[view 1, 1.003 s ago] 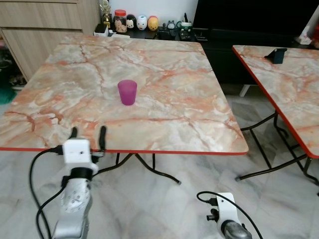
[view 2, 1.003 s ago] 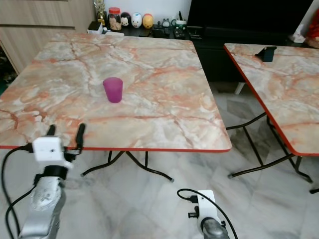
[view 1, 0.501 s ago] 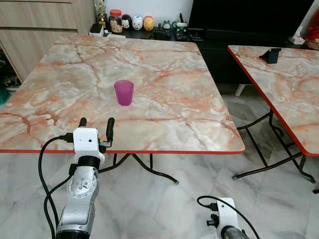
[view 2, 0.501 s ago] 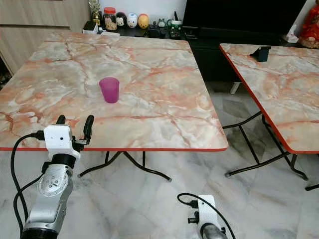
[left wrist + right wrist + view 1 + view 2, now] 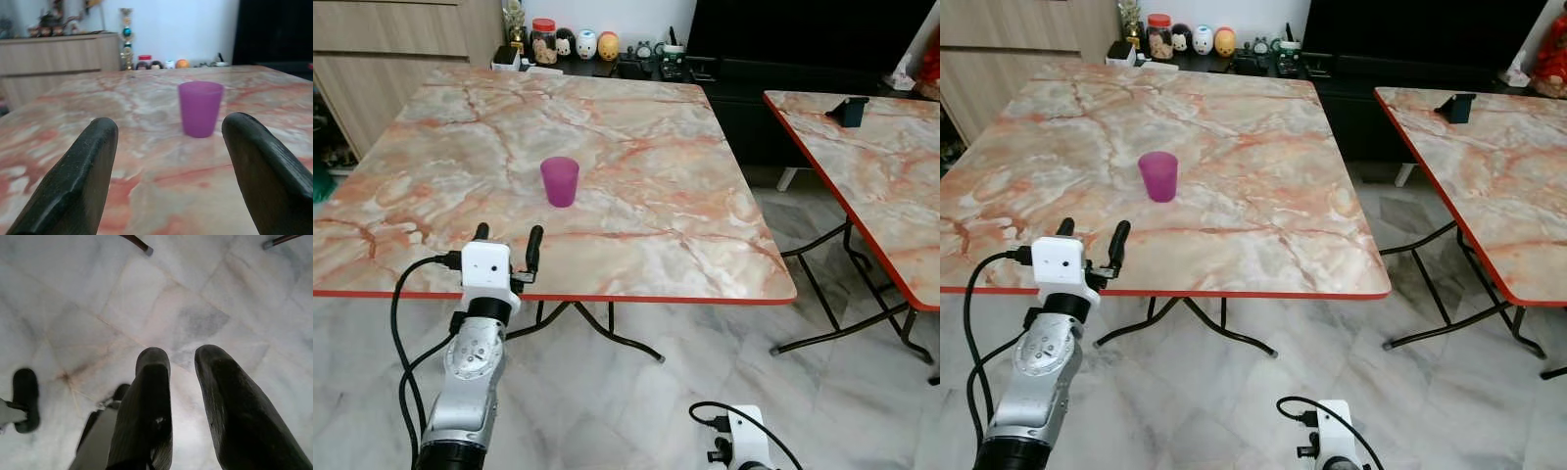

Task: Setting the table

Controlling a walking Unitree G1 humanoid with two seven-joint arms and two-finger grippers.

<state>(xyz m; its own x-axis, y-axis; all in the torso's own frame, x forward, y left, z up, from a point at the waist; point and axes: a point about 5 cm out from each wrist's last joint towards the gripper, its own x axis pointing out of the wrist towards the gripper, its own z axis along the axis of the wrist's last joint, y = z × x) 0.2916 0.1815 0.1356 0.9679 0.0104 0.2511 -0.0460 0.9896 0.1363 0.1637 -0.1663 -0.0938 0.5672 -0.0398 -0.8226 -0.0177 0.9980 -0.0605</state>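
One purple cup (image 5: 560,181) stands on the nearer surface (image 5: 636,147), ahead of the left tool (image 5: 507,245) and apart from it. There are two marble-patterned surfaces; the second surface (image 5: 891,186) lies off to the right and carries one small dark holder (image 5: 851,110). Two tools are in view: the left, fingers spread, and the right tool (image 5: 181,382), hanging over the floor (image 5: 685,382).

A small purple translucent plastic cup (image 5: 560,181) stands upright, mouth open, on my marble-patterned table with the red edge (image 5: 636,157), at twelve o'clock from me, left of centre.
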